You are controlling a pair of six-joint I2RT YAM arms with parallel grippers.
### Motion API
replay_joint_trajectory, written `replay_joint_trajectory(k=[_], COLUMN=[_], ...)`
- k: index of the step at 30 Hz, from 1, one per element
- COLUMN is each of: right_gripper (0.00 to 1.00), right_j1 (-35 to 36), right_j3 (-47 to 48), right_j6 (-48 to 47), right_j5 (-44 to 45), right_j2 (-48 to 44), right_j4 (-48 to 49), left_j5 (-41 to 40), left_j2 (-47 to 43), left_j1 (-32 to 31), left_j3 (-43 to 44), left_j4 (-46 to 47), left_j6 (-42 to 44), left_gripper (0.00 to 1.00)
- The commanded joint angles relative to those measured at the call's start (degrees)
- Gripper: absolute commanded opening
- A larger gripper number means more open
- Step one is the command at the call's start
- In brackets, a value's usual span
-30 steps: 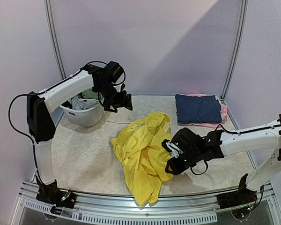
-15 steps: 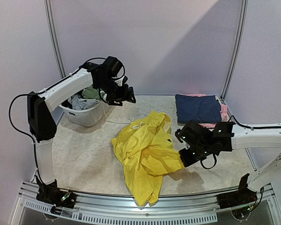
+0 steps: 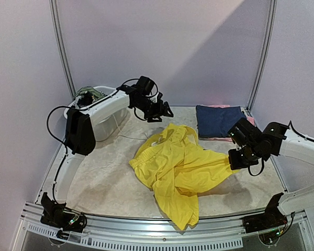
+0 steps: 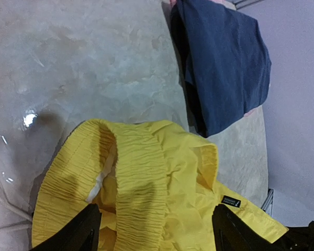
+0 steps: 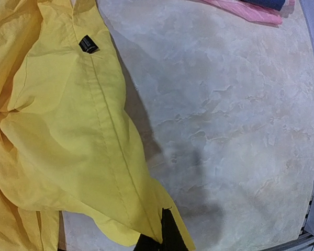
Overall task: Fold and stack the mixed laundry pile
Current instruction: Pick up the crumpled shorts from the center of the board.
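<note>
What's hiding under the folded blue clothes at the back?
A pink piece lies under the folded navy garment; only its edges peek out. The rest is covered, so what kind of clothing it is cannot be told.

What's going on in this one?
The right hand is shut on an edge of the yellow garment, holding it stretched out over the table. The left hand hovers open above the garment's waistband end, gripping nothing. A folded navy piece lies on a pink one at the far right. The white tub at the far left holds more clothes.
</note>
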Motion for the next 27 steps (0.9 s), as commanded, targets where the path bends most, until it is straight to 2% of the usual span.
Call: replay_joint_trajectory(k=[1,5,10,16,19,23,25,27], right_gripper=[0.00,0.00,0.00,0.00,0.00,0.00,0.00,0.00], right_j1=[-1.79,-2.79,-3.36,-3.98,-4.09,-4.12,-4.11,-4.18], right_j3=[2.58,3.28,4.02,5.09,5.66,5.83,5.80,5.70], right_j6=[-0.80,-1.79,-3.26,-4.58,-4.91,-4.96,-4.94,-4.91], right_j5=[0.68,-0.33,-0.59,-0.66,-0.62,-0.75,-0.80,-0.76], right_j2=[0.41,0.36,0.95,1.32,1.48,1.34,1.16,1.01], right_j4=[-2.95,-2.92,-3.13,-3.53,-3.85,-4.01,-4.22,-4.56], left_j5=[3.72,7.08,10.69,10.72,9.19,6.56,5.42,4.02], left_j2=[2.78,5.53,6.56,9.81,11.16,10.18,9.09,7.37], left_j1=[0.27,1.22,0.97,1.49,1.67,2.09,2.20,2.33], left_j3=[0.75,0.51,-1.68,0.33,2.97,1.34,0.03,-2.29], left_j4=[3.38,4.70,10.70,13.30,10.36,8.44,8.00,8.62], left_j6=[-2.34,-3.61,-5.28,-8.15,-7.16,-5.90,-4.77,-3.94], left_gripper=[0.75,0.73,0.69,0.58,0.56,0.66,0.77,0.81])
